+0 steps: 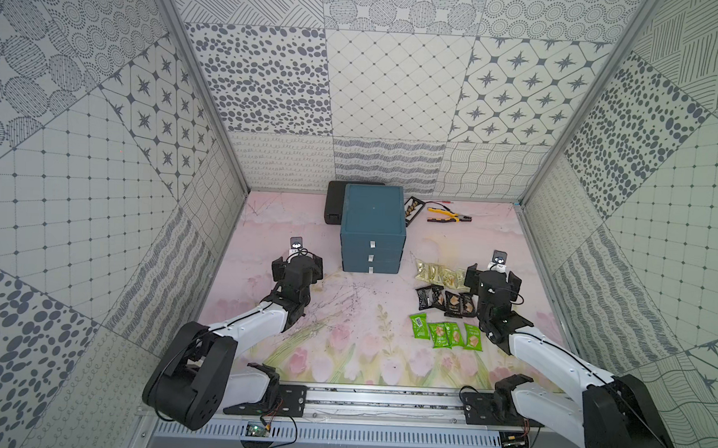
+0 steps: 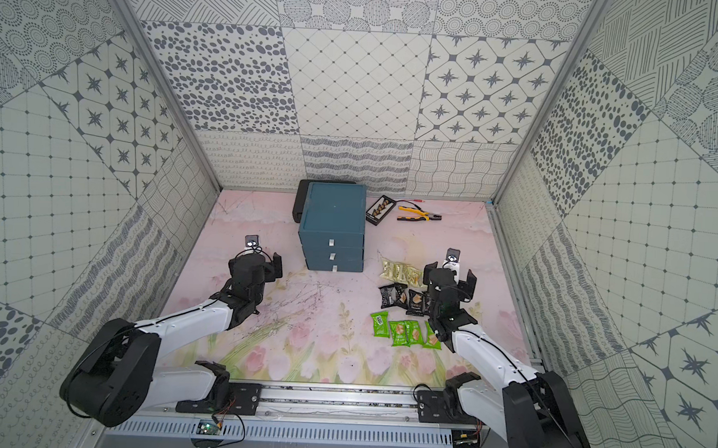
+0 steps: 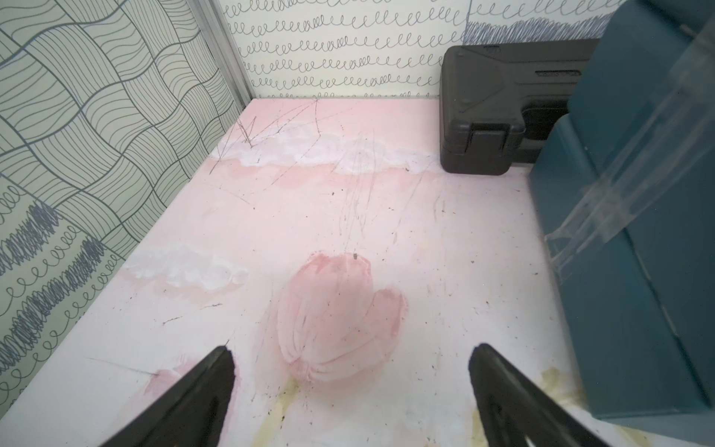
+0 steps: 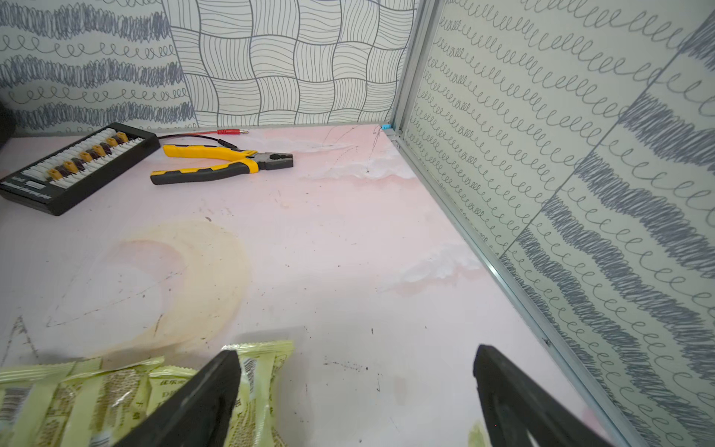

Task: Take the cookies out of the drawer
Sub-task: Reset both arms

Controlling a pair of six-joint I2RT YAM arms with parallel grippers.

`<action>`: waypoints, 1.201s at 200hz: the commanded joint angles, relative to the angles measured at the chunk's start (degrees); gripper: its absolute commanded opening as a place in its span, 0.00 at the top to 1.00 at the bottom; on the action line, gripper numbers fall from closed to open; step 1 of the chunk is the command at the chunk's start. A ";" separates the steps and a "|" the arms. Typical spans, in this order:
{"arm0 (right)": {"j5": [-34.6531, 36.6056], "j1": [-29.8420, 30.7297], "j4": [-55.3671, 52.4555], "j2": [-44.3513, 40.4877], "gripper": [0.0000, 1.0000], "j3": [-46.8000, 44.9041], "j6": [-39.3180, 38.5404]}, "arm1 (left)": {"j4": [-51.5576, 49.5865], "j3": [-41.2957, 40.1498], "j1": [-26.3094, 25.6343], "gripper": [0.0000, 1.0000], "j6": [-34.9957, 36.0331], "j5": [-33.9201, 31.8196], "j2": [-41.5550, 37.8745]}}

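Cookies (image 1: 443, 303) out on table (image 1: 361, 316), three rows (gold, black, green) at 4 o'clock from drawer unit (image 1: 372, 234) — all drawers look shut. Your left gripper (image 3: 352, 348) gapes, empty, over bare table. Right gripper (image 4: 356, 350) gapes, empty, at gold row's 3 o'clock end. Removal looks done — you need no grasp, only retreat clear of packets.

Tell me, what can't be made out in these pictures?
- Inside the blue drawer chest: all three drawers are shut in both top views.
- Gold packets: the right arm covers the row's end in both top views; the right wrist view cuts them at its edge, so no sure count.
- Black case: mostly behind the chest in both top views.
- Packet lettering: too small in the top views.
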 commanded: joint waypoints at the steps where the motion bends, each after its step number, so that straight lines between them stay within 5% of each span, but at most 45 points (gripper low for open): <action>1: -4.14 -2.67 15.05 3.66 0.01 -2.58 -1.95 | 17.31 -1.62 0.60 0.01 3.33 -2.89 3.12; 25: -3.73 -5.39 28.00 10.04 0.01 -5.45 0.05 | 26.73 -3.50 1.21 0.01 5.21 1.04 5.75; 76: -8.37 -7.04 40.94 21.69 0.01 -4.33 -4.25 | 16.24 -0.39 1.32 0.02 9.66 1.23 5.03; 95: -13.62 -7.06 34.70 21.84 0.01 -1.35 -5.89 | 15.56 -2.93 1.30 0.01 8.51 -0.14 4.67; 127: -22.79 -10.57 40.54 25.21 0.01 -3.41 -4.93 | 30.78 -9.33 2.30 0.01 9.42 3.96 9.36; 219: -21.93 -11.67 31.77 26.11 0.02 1.72 -3.37 | 19.87 -4.03 11.17 0.01 1.86 17.78 12.17; 233: -21.93 -11.67 31.82 26.10 0.02 1.70 -3.36 | 28.63 -5.93 12.25 0.01 3.65 20.32 16.26; 240: -21.93 -11.67 31.89 26.12 0.02 1.75 -3.42 | 24.13 -5.44 12.30 0.01 1.36 20.40 13.98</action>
